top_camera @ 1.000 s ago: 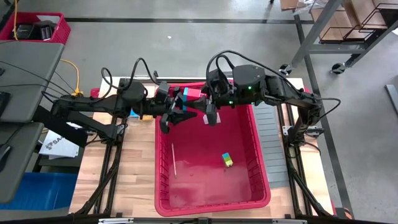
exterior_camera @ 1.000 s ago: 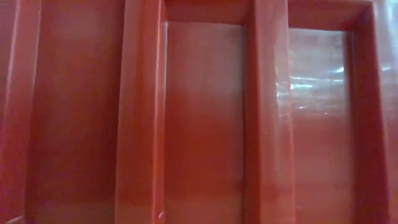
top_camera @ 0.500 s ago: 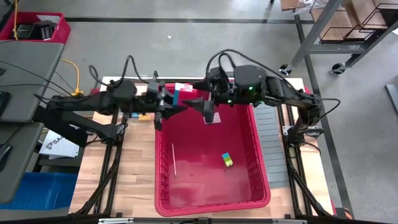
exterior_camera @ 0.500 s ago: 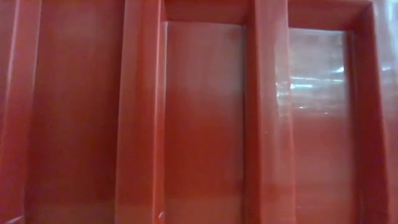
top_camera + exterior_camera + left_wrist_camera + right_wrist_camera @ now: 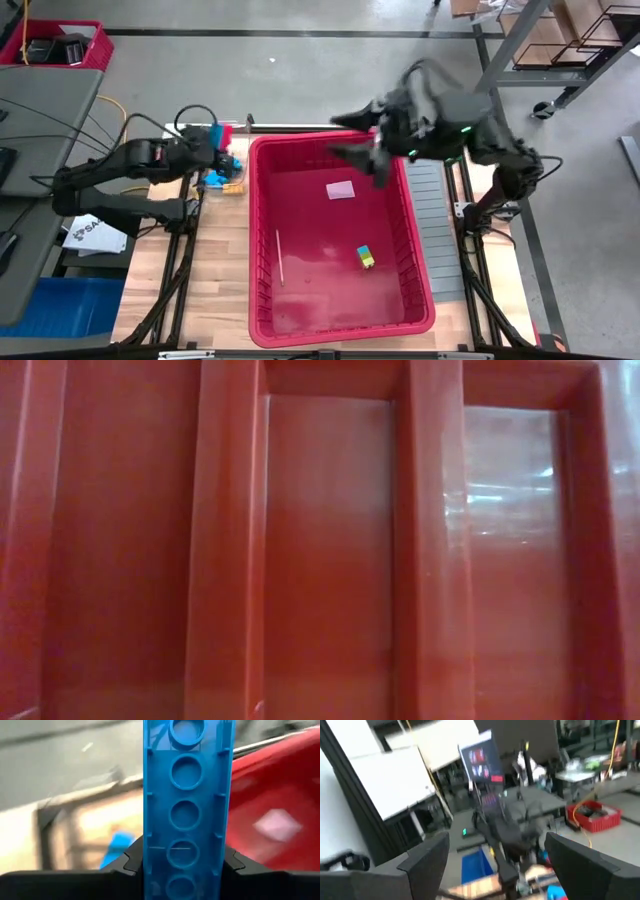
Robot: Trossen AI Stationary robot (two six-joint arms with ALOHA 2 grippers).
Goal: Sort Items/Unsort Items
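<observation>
The red bin (image 5: 340,240) is serving as the landmark. The left gripper (image 5: 215,150) is hanging just outside the bin's left wall, near its far corner, and is clenched on a long blue studded piece (image 5: 187,810). The left wrist view shows the piece running lengthwise straight out from between the fingers, its hollow underside with round sockets facing the camera. Below that gripper, more blue and yellow pieces (image 5: 222,180) are lying on the bench (image 5: 215,270) just beside the bin wall.

The right gripper (image 5: 360,140) is raised above the bin's far right corner with its jaws spread wide and nothing between them; the right wrist view shows the two dark fingers (image 5: 427,857) well apart against the room beyond.

Inside the bin, a pale pink flat piece (image 5: 340,189) is lying near the far wall, a green and yellow block (image 5: 367,257) is sitting right of centre, and a thin stick (image 5: 280,257) is lying near the left wall, its long axis parallel to that wall.

Judgement: the left arm appears to be carrying its piece out to the pile beside the bin. For the block or the pink piece the right arm is nearer; for the stick, the left.

The high view alone shows the layout. The low view is showing only the bin's ribbed red wall (image 5: 320,540).
</observation>
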